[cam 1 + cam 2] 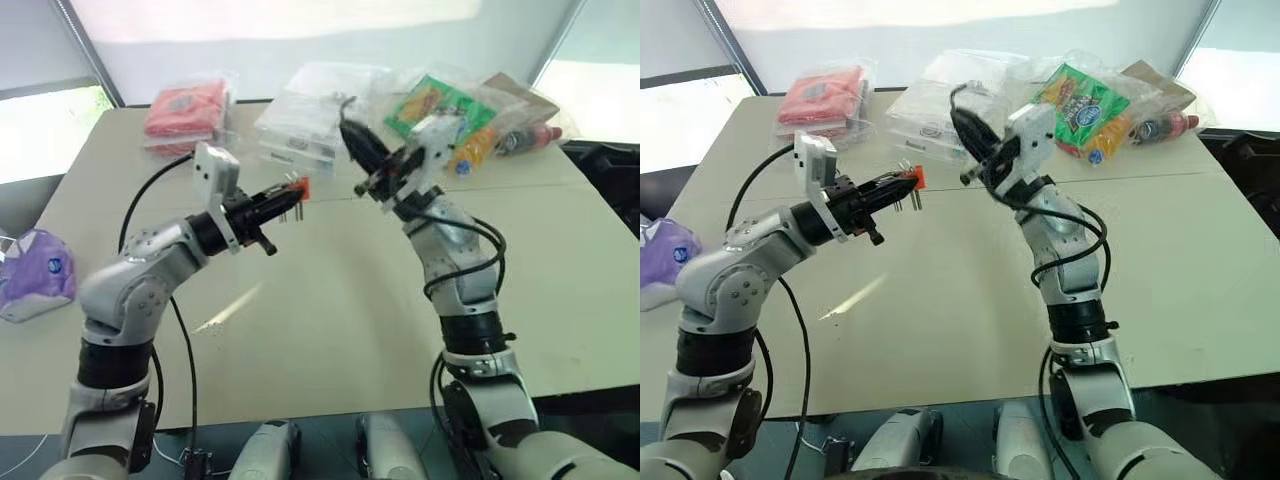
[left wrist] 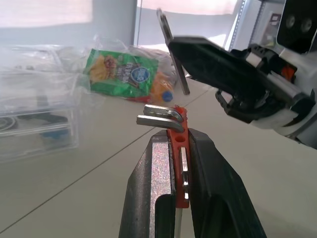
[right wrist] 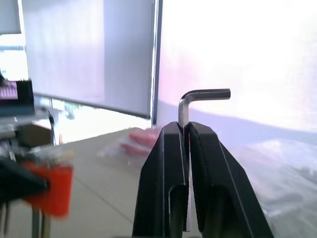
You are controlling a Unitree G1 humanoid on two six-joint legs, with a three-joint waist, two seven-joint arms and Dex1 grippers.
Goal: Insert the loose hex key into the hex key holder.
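Beige desk (image 1: 330,320), snack bags (image 1: 440,105) and clear packets (image 1: 300,120) along far edge, purple-and-white packet (image 1: 35,272) at left edge. Both arms raised above desk. Left end effector (image 2: 179,148) clamped on red-orange hex key holder (image 2: 179,163), prongs hanging down. Right end effector (image 3: 184,130) clamped on loose hex key (image 3: 200,96), bent end sticking out past fingertips, near holder, not touching.

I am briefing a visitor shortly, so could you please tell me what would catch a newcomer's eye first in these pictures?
Both arms are raised over the middle of the beige table, tips nearly meeting. The left pincer grips the red-orange hex key holder, while the right pincer pinches the loose hex key, its bent end sticking out. Behind them, bright packets crowd the table's far edge.
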